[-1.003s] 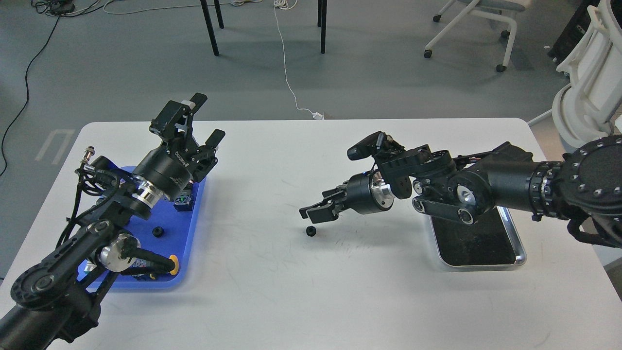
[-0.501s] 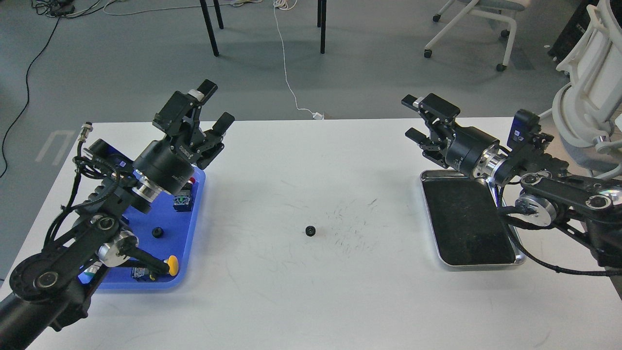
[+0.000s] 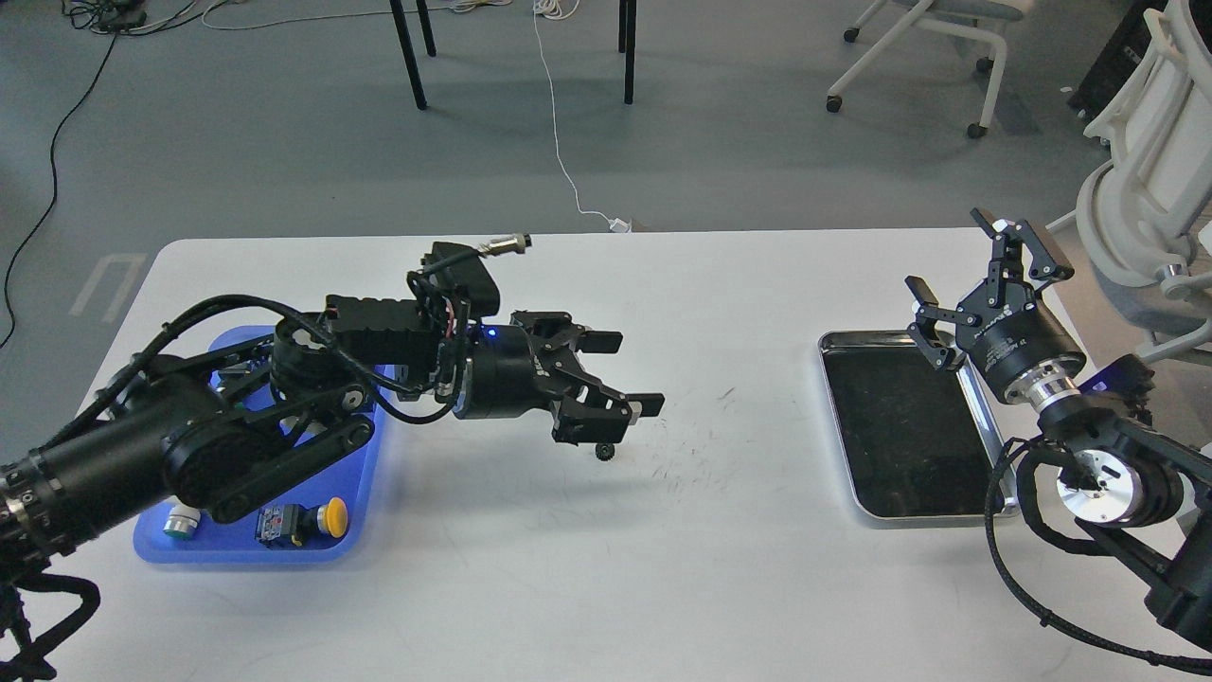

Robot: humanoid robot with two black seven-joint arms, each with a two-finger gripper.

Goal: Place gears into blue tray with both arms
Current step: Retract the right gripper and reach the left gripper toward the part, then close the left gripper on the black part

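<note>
Above the gear (image 3: 602, 452) — left gripper (image 3: 627, 373), fingers apart

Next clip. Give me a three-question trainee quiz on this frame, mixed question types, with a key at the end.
1. True or false: the gear on the white table lies inside the blue tray.
2. Which pincer is nearest that gear? A) left pincer B) right pincer C) neither, both are equally far
3. Fill in: the right pincer hangs over the far right corner of the ______ metal tray.

Key
1. False. It sits on the bare table, right of the blue tray.
2. A. The left pincer, jaws apart, hangs well above the gear.
3. Silver. Its black lining holds nothing.
</note>
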